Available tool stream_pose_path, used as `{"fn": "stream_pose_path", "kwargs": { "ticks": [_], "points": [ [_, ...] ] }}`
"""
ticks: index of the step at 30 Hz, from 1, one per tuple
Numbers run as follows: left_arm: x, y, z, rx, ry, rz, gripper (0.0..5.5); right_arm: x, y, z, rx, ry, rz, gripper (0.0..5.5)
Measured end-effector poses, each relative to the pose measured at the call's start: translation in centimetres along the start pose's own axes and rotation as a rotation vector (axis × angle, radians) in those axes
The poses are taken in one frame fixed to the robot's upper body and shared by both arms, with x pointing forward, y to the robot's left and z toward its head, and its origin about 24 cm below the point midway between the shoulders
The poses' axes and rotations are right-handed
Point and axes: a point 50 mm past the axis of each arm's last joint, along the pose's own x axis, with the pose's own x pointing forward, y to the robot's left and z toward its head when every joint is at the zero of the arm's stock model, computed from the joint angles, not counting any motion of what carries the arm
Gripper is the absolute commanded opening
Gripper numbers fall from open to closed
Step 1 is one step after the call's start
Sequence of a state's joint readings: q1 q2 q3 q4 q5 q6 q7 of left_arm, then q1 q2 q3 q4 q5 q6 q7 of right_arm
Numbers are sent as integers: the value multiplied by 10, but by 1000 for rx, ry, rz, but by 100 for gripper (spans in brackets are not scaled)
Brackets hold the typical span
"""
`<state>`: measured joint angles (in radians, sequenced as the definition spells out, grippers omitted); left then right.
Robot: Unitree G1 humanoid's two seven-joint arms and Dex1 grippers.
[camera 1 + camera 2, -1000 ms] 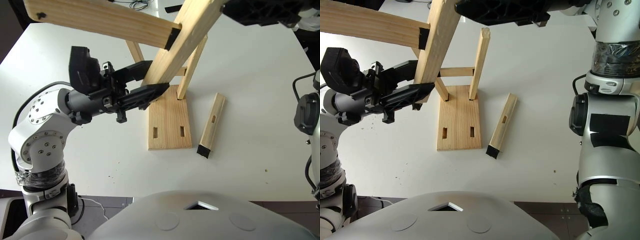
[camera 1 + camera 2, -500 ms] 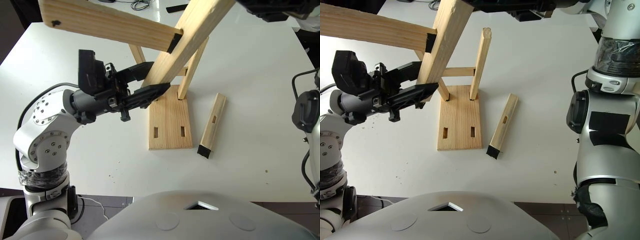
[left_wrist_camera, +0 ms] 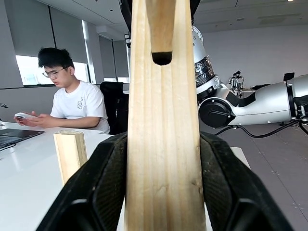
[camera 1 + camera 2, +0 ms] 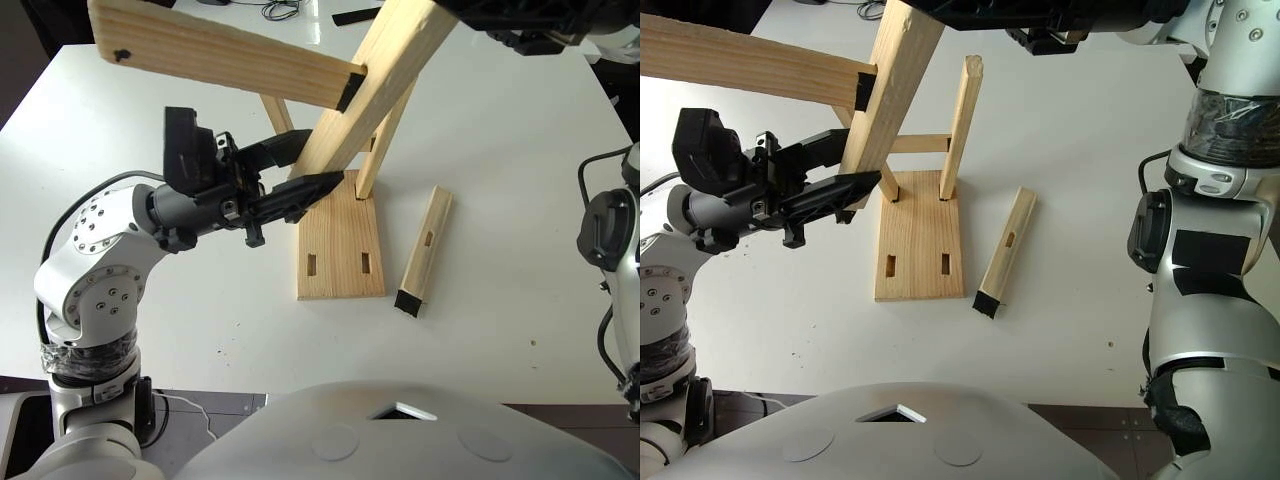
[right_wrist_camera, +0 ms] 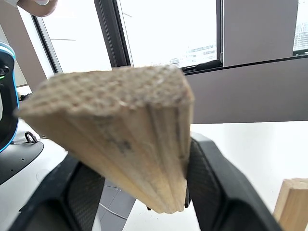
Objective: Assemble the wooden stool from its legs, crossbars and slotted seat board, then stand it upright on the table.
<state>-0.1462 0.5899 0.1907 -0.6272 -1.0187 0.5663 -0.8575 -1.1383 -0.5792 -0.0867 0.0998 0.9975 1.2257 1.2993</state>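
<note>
Stool seat board (image 4: 340, 250) lies flat at mid-desk (image 4: 500, 150), with two far legs (image 4: 385, 130) standing in its far slots. Its near slots (image 4: 311, 264) are bare, and a loose leg (image 4: 423, 250) lies just to its right. Above, the held leg (image 4: 370, 80) hangs tilted, its side crossbar (image 4: 220, 55) jutting left. The right pincer (image 5: 134, 154) is clamped on its top end and the left pincer (image 4: 315, 165) lower down. To seat it well, I would bring it upright, centre its foot over a near slot, then press straight down.

Left pincer (image 4: 318, 160) clamps the raised leg (image 4: 400, 40) low, right pincer (image 5: 139, 168) grips its top.
</note>
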Motion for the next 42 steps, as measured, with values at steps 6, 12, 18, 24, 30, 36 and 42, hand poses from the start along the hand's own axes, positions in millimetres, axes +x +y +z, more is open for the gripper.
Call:
{"fn": "stream_pose_path", "kwargs": {
  "ticks": [6, 12, 18, 24, 30, 36, 42],
  "points": [
    [0, 1, 0, -28, -13, 9, 205, 1, 0, -2, -10, -46, -35, 222],
    [-1, 2, -3, -191, -42, 15, 205, -6, -3, -9, -4, -91, -85, 207],
    [-6, 9, 3, -226, -42, 35, 253, -14, -6, -17, 20, -128, -165, 204],
    [-41, 18, -14, -241, 2, 312, 321, -27, -7, -25, 11, -157, -311, 204],
    [-73, 17, -30, -244, -20, 553, 321, -32, -4, -24, -34, -148, -337, 204],
    [-117, 9, -68, -352, -225, 1060, 321, -51, 7, -72, -54, 77, -372, 204],
    [-103, 1, -92, -442, -339, 1287, 321, -53, 21, -92, -123, 205, -326, 204]
  ]
}}
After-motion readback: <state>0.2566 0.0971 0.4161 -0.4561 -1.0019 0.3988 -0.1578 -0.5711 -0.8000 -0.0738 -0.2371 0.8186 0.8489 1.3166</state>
